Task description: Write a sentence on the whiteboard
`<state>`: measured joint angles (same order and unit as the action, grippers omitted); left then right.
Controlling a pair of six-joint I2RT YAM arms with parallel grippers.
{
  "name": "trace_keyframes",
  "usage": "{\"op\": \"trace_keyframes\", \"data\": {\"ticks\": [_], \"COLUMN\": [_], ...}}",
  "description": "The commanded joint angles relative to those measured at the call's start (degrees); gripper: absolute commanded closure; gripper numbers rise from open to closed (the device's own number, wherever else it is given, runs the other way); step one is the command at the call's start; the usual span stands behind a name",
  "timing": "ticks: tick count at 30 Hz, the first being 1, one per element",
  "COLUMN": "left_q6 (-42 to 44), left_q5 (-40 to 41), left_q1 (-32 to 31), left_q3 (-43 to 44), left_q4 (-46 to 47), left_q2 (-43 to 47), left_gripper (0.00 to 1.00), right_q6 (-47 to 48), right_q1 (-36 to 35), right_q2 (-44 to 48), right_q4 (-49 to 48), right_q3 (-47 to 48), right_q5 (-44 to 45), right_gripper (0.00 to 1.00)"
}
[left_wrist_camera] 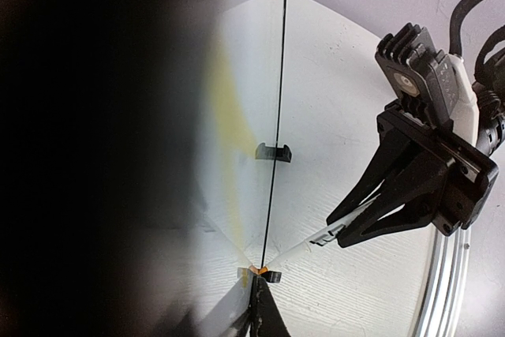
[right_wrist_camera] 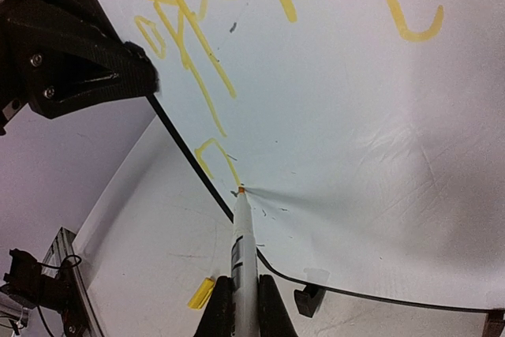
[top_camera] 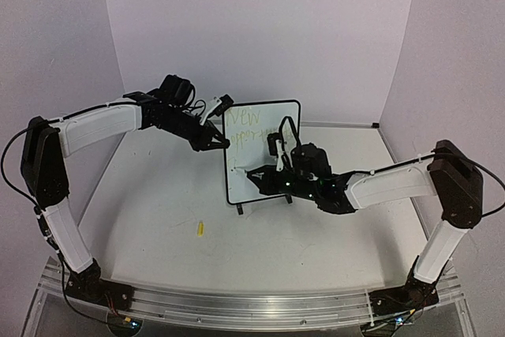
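The whiteboard (top_camera: 272, 171) stands upright mid-table on black feet. The sentence (top_camera: 246, 125) is faint yellow handwriting on its upper part; in the right wrist view the yellow strokes (right_wrist_camera: 189, 45) are clear. My left gripper (top_camera: 218, 142) is shut on the board's left edge, which the left wrist view shows edge-on (left_wrist_camera: 278, 116). My right gripper (top_camera: 268, 181) is shut on a slim white marker (right_wrist_camera: 243, 250). The marker's orange tip (right_wrist_camera: 240, 189) touches the board's lower left at the end of a fresh yellow stroke. The tip also shows in the left wrist view (left_wrist_camera: 263, 270).
The marker's yellow cap (top_camera: 200, 229) lies on the table in front of the board, left of my right gripper; it also shows in the right wrist view (right_wrist_camera: 201, 292). A black board foot (right_wrist_camera: 309, 299) is beside the marker. White walls enclose the back and sides.
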<state>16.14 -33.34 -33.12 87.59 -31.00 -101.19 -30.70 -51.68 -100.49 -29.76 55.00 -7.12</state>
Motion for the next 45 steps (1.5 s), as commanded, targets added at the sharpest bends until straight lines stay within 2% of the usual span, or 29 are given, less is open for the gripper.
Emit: {"op": "trace_keyframes", "data": {"ticks": [1,12,27,45], "left_q6": [1.9,1.9,1.8,1.9], "left_q5": [5.7,5.8,5.7,5.8], "left_q1": [-0.3,-0.3,-0.3,-0.3], "left_q3": [-1.3,-1.3,-1.3,-1.3], "left_q4": [-3.9,-3.9,-3.9,-3.9], "left_q2": [1.3,1.5,1.3,1.3], "left_gripper": [1.0,1.0,1.0,1.0], "right_q6": [0.1,0.1,0.8,0.7], "right_q1": [0.2,0.2,1.7,2.8], "right_q2": [1.2,6.3,4.1,0.9], "right_q4": [-1.7,-3.1,-2.8,-1.0], "right_q3": [-0.8,-3.4,-0.4,1.4], "right_q5": [-0.6,1.8,2.3,-2.2], "right_gripper": [1.0,1.0,1.0,1.0]}}
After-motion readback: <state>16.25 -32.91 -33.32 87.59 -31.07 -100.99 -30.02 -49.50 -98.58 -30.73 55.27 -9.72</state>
